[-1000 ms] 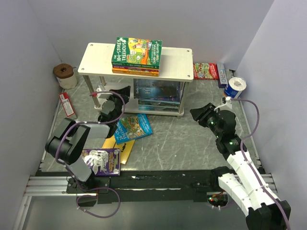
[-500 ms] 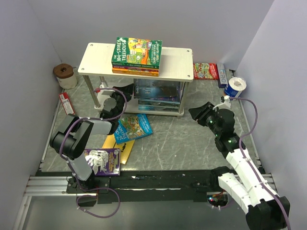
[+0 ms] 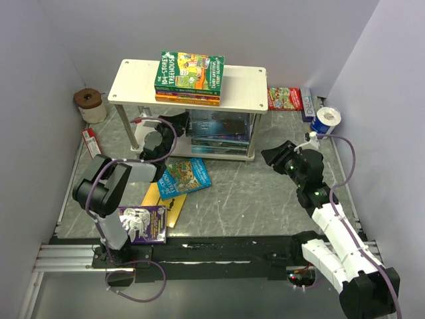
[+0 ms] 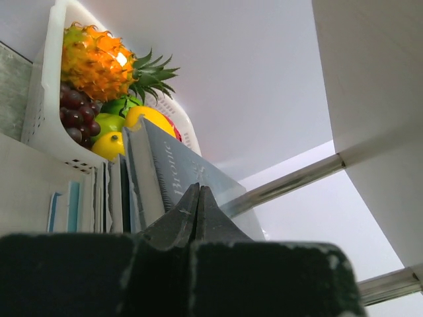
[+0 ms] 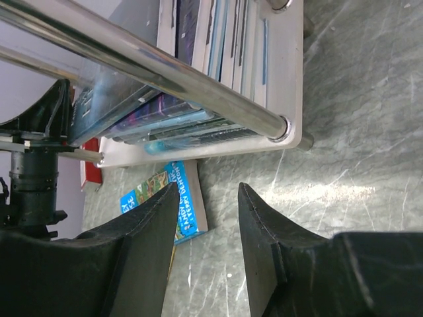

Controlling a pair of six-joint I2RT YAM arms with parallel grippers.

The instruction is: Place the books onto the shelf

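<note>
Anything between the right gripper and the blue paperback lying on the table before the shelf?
Nothing visible: only bare table separates the open right gripper from the blue paperback. The shelf's silver corner post stands just beside that path.

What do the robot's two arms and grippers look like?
Left arm: black and grey links. Right arm: white lower links, black upper ones. A thin purple cable loops along each. Left gripper and right gripper: black tapered fingers.

Pale lilac walls (image 3: pixel 299 33) enclose a scratched grey marbled tabletop (image 3: pixel 252 193); even, soft light throughout.
</note>
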